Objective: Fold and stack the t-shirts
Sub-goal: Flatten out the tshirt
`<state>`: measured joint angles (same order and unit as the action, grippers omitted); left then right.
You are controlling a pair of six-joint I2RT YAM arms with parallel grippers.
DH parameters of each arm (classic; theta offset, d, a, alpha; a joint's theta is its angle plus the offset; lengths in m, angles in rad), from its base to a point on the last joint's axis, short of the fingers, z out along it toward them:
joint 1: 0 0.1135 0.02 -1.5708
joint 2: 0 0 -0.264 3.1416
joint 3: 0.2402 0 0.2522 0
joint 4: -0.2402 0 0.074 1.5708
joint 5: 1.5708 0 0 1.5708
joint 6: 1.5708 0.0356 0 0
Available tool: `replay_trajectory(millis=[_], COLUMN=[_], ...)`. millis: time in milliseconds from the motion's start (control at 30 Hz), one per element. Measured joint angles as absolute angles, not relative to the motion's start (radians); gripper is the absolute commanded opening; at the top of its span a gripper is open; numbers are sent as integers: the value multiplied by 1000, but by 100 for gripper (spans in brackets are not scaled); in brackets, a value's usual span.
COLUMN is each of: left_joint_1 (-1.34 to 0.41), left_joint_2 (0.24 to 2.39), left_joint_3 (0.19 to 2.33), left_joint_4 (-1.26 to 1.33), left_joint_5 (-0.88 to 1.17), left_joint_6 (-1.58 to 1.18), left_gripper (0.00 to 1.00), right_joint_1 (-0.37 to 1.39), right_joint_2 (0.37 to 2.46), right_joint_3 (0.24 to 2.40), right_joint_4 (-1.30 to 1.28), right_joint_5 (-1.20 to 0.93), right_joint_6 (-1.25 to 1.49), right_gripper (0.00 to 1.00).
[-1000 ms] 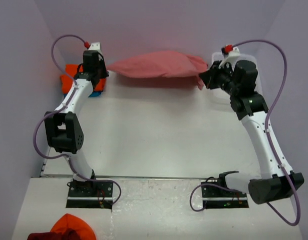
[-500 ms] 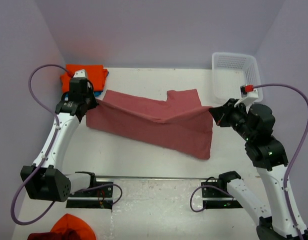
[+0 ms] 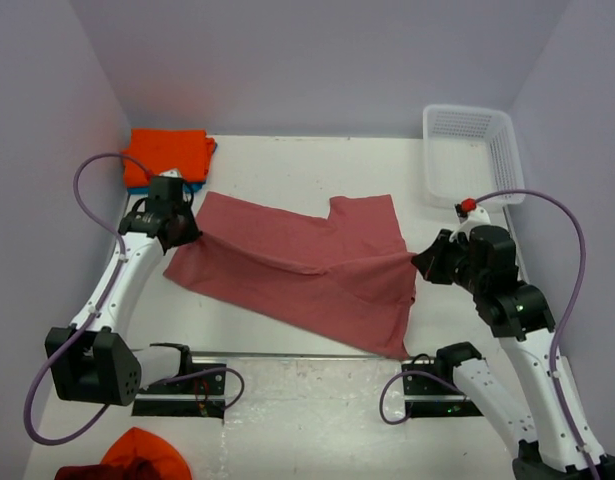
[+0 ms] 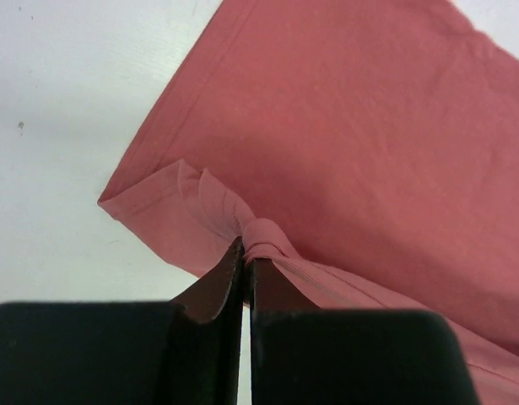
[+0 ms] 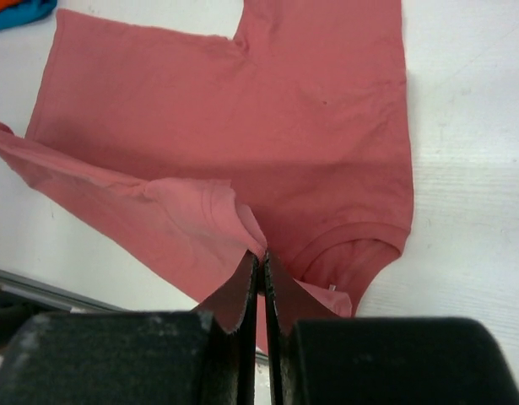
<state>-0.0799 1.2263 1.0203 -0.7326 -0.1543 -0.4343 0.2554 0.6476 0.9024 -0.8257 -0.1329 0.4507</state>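
Observation:
The salmon-red t-shirt (image 3: 307, 265) lies spread across the middle of the table, its near hem at the front edge. My left gripper (image 3: 184, 228) is shut on the shirt's left end; the left wrist view shows the cloth (image 4: 352, 143) bunched between the black fingers (image 4: 215, 287). My right gripper (image 3: 420, 262) is shut on the shirt's right edge; the right wrist view shows the shirt (image 5: 242, 126), its collar and a small white tag (image 5: 331, 288). A folded orange t-shirt (image 3: 167, 155) sits on a teal-blue one (image 3: 192, 186) at the back left.
A white lattice basket (image 3: 467, 155) stands at the back right. Purple walls close the left, back and right. Orange and dark red cloth (image 3: 137, 460) lies off the table at the bottom left.
Both grippers came from high at the back down and toward the near side, dragging the red shirt with them. It now lies spread flatter and nearer the front edge.

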Motion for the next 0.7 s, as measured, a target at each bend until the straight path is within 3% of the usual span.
replay_trajectory(millis=[133, 367, 567, 700], left_joint_1=[-80, -81, -82, -81], left_joint_2=[1227, 1313, 1507, 1624], left_joint_3=[1096, 1373, 1685, 1908], left_joint_4=[-715, -514, -408, -407], left_joint_5=[-134, -16, 17, 55], left_joint_6=[-444, -399, -305, -267], left_gripper=[0, 0, 0, 0], right_joint_1=[255, 255, 255, 255], right_joint_2=[756, 1025, 1462, 1625], right_joint_3=[1026, 1263, 1893, 2312], right_joint_4=[-799, -503, -522, -621], right_joint_5=[-109, -40, 18, 43], right_joint_6=[421, 281, 148, 80], right_gripper=[0, 0, 0, 0])
